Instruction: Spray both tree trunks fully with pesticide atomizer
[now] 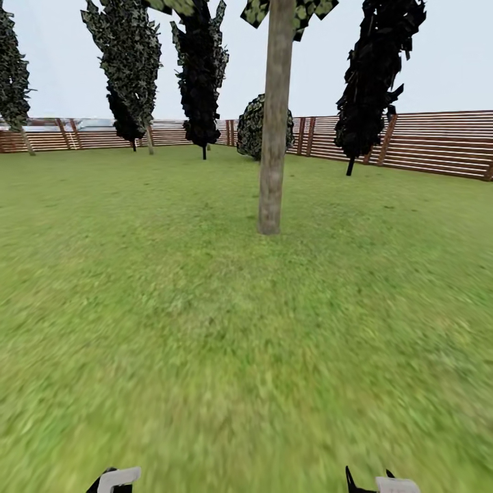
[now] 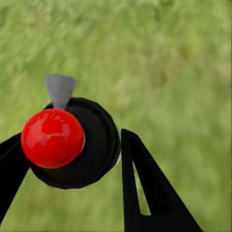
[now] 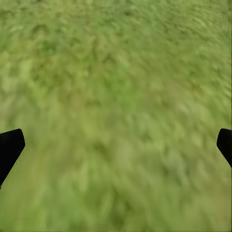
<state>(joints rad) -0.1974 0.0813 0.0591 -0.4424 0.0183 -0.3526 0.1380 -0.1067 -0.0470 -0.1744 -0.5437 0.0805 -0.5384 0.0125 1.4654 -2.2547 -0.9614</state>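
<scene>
The pesticide atomizer (image 2: 72,142), a black round body with a red ball top and a grey nozzle, sits clamped between the left gripper (image 2: 72,164) fingers, its lower part hidden. The right gripper (image 3: 116,145) fingers stand wide apart over bare lawn (image 1: 205,329). Ahead, one tree trunk (image 1: 274,123) rises, its crown cut off. Dark slim trees (image 1: 202,75) stand before the slatted fence (image 1: 438,144).

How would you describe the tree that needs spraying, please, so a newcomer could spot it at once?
On the wide lawn inside the slatted wooden fence, look at the middle, well forward of the fence line. There a tree trunk stands alone: thick, bare, grey-brown and slightly leaning. Unlike the dark cypress-like trees behind it, its leaves begin only high up.
</scene>
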